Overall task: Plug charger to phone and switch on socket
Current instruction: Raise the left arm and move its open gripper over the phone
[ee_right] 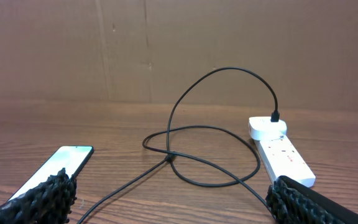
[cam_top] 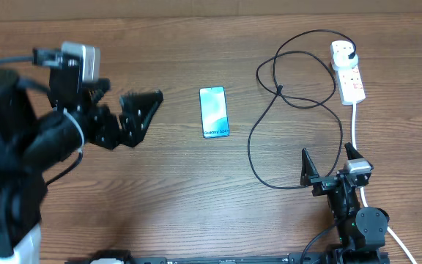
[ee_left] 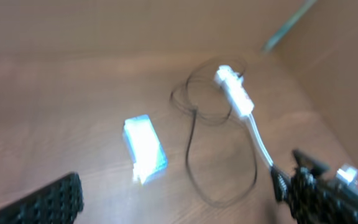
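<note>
Right, both tools stand spread wide and hold nothing. My left tool (cam_top: 123,99) hovers above the left side of the tabletop (cam_top: 167,205), and my right tool (cam_top: 327,154) sits low near the near right corner. The phone (cam_top: 214,111) lies flat, screen up, about mid-tabletop and well apart from either tool.

The socket (cam_top: 349,73), a hard white plastic strip, lies toward the far right corner, its thick white cord (cam_top: 355,125) running back toward the near edge. The charger (cam_top: 250,150) has its white plug (ee_right: 275,116) seated in the strip's far end. Its cable sprawls in loose crossing loops between phone and socket. Both strands run down toward my right tool, and I cannot pick out the connector tip.

I judge the cable light, limp and a little springy. I'd pinch it just behind the connector, where the stiff moulding gives control; farther back, the tip will flop. The phone is slim, smooth glass on wood grain and is likely to skate when pushed endwise, so I'd brace it by its long edges with the other tool. Whether the red switches are on I cannot tell.
</note>
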Tool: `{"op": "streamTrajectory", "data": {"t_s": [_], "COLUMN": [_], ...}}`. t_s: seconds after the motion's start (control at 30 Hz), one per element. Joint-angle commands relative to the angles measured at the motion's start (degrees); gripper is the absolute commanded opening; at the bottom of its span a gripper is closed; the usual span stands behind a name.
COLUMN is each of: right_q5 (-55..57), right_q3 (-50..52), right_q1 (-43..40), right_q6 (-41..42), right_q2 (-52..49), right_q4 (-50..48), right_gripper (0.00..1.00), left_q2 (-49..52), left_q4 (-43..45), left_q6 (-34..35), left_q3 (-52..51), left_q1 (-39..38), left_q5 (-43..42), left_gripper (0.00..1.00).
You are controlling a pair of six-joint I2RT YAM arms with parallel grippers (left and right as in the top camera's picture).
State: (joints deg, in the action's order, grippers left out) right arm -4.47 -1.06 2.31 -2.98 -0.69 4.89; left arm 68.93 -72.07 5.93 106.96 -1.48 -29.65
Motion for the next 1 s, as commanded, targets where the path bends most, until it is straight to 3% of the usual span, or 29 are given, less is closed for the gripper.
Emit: {"op": "streamTrajectory", "data": {"t_s": [0.0,0.13,0.2,0.57,0.7,0.97], "right_q5": [0.37,0.37,0.37,0.37,0.37,0.37], "right_q3": [0.57,0.57,0.57,0.57,0.57,0.57], "right_q1": [0.26,0.26,0.26,0.26,0.26,0.26], "right_q6": [-0.09,-0.09,-0.09,-0.09,-0.11,-0.09], "right_q2": [0.52,0.52,0.52,0.52,0.52,0.52], "right_q4": [-0.26,-0.26,-0.26,-0.26,-0.26,-0.26], "right_gripper": [1.00,1.00,1.00,1.00,1.00,1.00], "left_q2": [10.51,16.04,18.75,33.44,38.77,47.89], "left_q4": [-8.44,-8.81,-7.04,-10.99,-10.95,-4.09], "left_q6": [0.52,0.50,1.40,26.64,30.75,30.73], "left_q3": [10.49,10.32,10.21,12.61,12.72,12.70], "left_q1": [-3.54,-5.29,-6.54,-21.90,-25.03,-27.80], "left_q5": [8.72,-3.67,-4.33,32.33,36.50,35.69], "left_gripper": [1.00,1.00,1.00,1.00,1.00,1.00]}}
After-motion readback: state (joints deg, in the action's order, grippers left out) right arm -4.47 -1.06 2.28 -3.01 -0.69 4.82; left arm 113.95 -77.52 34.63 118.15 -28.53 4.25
